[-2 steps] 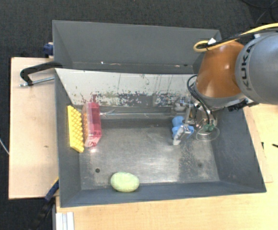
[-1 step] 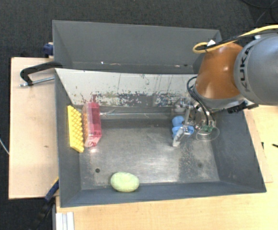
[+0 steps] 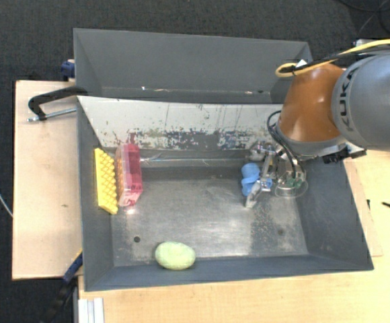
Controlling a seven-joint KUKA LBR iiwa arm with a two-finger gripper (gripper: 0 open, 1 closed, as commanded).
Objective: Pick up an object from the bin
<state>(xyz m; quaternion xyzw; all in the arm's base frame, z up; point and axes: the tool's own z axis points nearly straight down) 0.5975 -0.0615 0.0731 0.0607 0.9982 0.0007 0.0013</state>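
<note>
Blue thing (image 3: 249, 175) just beside my gripper (image 3: 267, 182), in the right back part of the bin (image 3: 202, 214).
I am low over the grey floor, near the back wall and the right wall, with my orange cover (image 3: 309, 106) above. The small blue thing is at the view's left side of my gripper, touching it or almost. I cannot tell if it is between my jaws, or if they are open or closed. Well apart, by the left wall, a yellow block (image 3: 105, 180) lies side by side with a pink box (image 3: 129, 173). A pale green oval (image 3: 175, 256) lies alone near the front wall.
</note>
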